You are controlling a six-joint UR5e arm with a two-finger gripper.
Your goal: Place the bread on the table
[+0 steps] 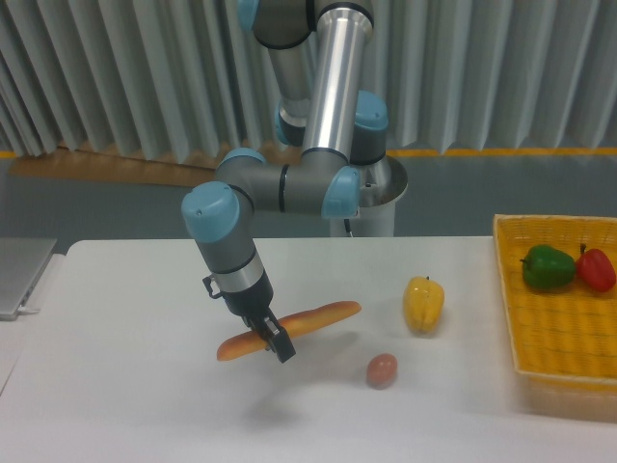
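The bread, a long slim golden-orange baguette, hangs in the air above the white table, tilted with its right end higher. My gripper is shut on it near its middle, fingers pointing down and to the right. A faint shadow lies on the table below it. The bread's left end sticks out past the fingers.
A yellow bell pepper stands right of the bread, and a small brown egg lies in front of it. A yellow woven basket at the right edge holds a green pepper and a red pepper. A grey object sits at far left.
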